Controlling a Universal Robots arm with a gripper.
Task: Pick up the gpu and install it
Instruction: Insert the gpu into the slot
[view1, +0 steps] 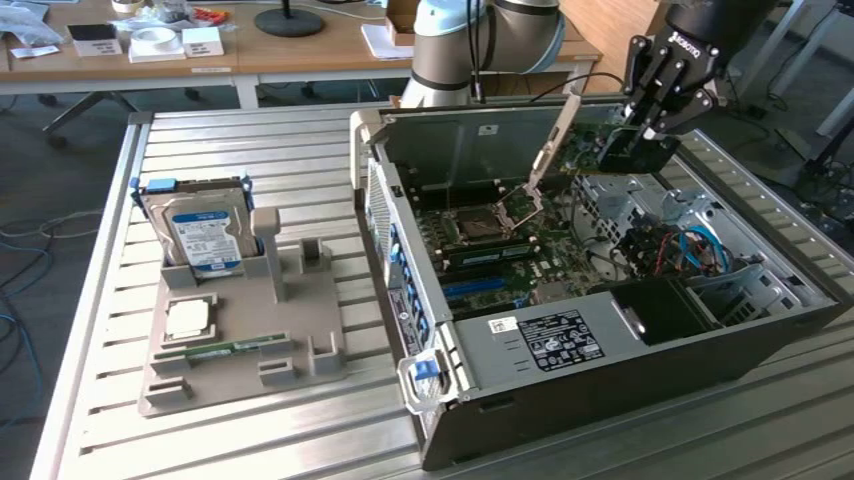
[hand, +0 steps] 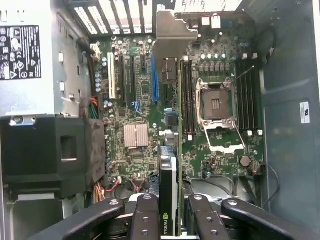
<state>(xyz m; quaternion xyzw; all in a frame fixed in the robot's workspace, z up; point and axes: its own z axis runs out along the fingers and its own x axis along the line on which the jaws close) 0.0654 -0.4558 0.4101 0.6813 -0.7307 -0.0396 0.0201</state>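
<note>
Robot arm carrying the graphics card over an open computer case (view1: 601, 370).

**Risks (judged).** The card (hand: 170, 165) hangs edge-on above the motherboard (hand: 135, 100), parallel to the expansion slots. Its line appears to sit beside the long blue slot (hand: 154, 80) rather than over it. Lowered from such an offset, the card's connector edge could land on the board or on the neighbouring memory slots (hand: 186, 95) and jam. The pale metal bracket (hand: 172, 30) at the card's far end must meet the slotted rear wall of the case; a slight tilt in the grip could make it catch there. The hold is near one end only, so a push against a tight slot could pivot the card between the fingers. The loose cables (hand: 107, 187) nearby could snag.

**Jaws.** The gripper (hand: 169, 222) is narrowly parted and clamped on the thin card, one finger (hand: 145, 215) against each face. In the exterior view the gripper (view1: 654, 125) holds the card (view1: 630, 152) clear above the case, toward that view's upper right. The card touches nothing else.
</note>
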